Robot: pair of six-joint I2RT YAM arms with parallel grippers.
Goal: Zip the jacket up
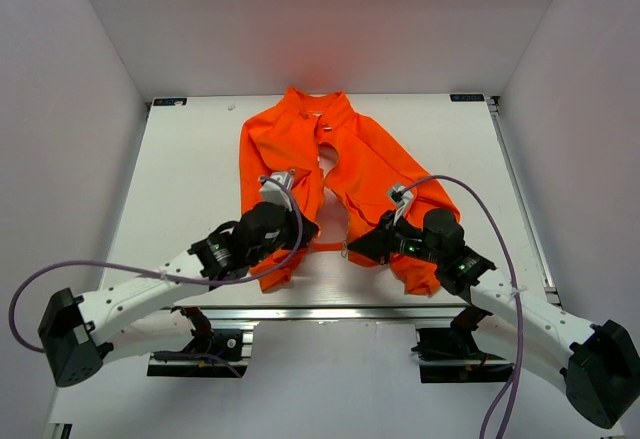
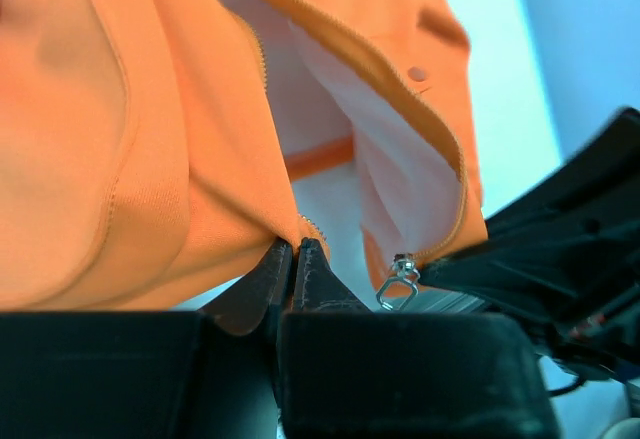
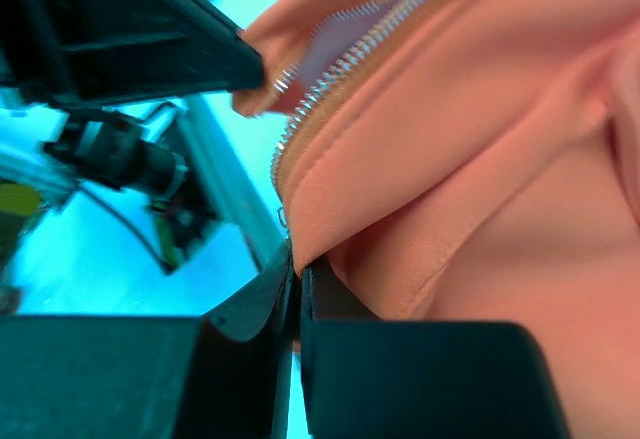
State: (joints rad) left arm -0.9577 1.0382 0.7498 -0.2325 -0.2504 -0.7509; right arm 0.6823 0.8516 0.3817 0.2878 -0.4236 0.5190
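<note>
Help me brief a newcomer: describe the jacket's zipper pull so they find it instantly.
On the white table lies an orange jacket, front open. Follow the opening down to the hem corner beside the right gripper. The zipper pull dangles there: a small silver loop, hanging free unlike the fixed teeth.

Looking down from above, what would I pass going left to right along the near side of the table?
left arm → left gripper → thin orange strip of the jacket → right gripper → right arm
</note>
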